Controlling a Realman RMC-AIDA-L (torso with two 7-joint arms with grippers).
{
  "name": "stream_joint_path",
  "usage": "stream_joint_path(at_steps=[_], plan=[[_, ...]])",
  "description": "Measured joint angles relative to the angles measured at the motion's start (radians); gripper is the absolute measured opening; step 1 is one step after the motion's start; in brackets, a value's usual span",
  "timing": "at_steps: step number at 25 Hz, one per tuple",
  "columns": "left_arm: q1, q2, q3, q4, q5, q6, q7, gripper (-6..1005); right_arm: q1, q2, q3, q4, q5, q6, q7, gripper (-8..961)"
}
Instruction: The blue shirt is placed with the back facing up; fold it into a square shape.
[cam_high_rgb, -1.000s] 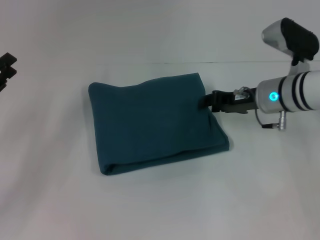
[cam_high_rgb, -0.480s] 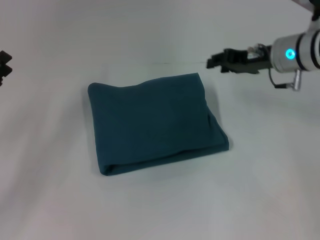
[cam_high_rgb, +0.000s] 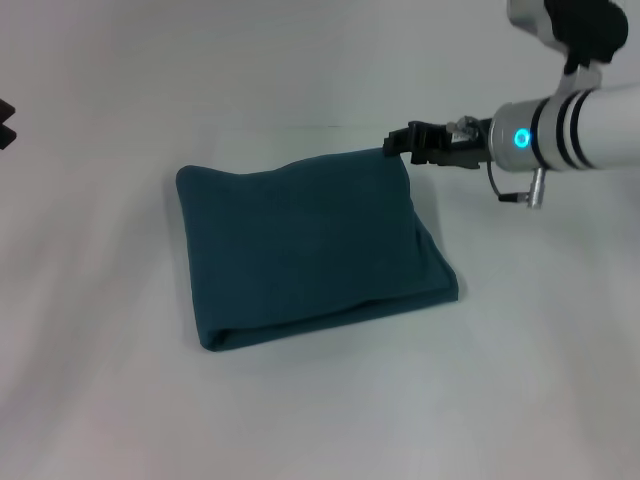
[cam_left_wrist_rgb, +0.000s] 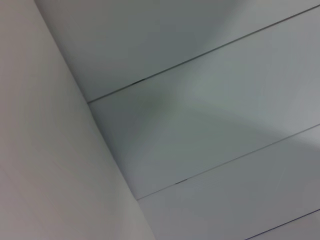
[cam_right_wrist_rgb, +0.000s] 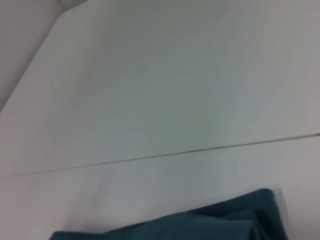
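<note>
Right gripper (cam_high_rgb: 392, 146) moved up to the far right corner of the folded blue shirt (cam_high_rgb: 305, 245). Finger state unclear. Left gripper (cam_high_rgb: 5, 122) parked at far left.

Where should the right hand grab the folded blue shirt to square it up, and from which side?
Probably the far right corner of the blue shirt, approached from the robot's right, where the right hand already sits. That corner bulges outward and stacked layers show along that edge, so a low sideways pinch could catch them all. The left hand is parked far left.

Right end effector (cam_high_rgb: 390, 146) at blue shirt (cam_high_rgb: 305, 245) corner
</note>
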Motion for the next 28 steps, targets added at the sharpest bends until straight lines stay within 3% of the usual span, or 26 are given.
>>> stream_joint_path(at_steps=[3,11,17,20,24,28], plan=[[-0.001,-0.002,0.006,-0.002,0.001,-0.015,0.0,368,-0.011,0.011,-0.003,0.01,0.036,0.018,-0.003,474],[-0.002,0.0,0.009,-0.013,0.006,-0.029,0.004,369,-0.02,0.01,-0.005,0.03,0.207,-0.014,-0.113,473],[0.0,-0.003,0.008,-0.021,0.004,-0.038,0.011,368,0.055,0.018,-0.066,0.208,0.215,0.198,-0.173,474],[-0.003,-0.001,0.009,-0.027,0.003,-0.038,0.011,368,0.068,0.015,-0.108,0.232,0.204,0.274,-0.159,474],[-0.002,0.002,0.008,-0.027,0.001,-0.037,0.011,368,-0.005,-0.014,-0.114,0.106,0.199,0.208,-0.108,473],[-0.001,0.008,0.02,-0.018,0.031,-0.031,0.012,368,-0.143,-0.067,-0.08,-0.125,0.206,-0.056,-0.076,473]])
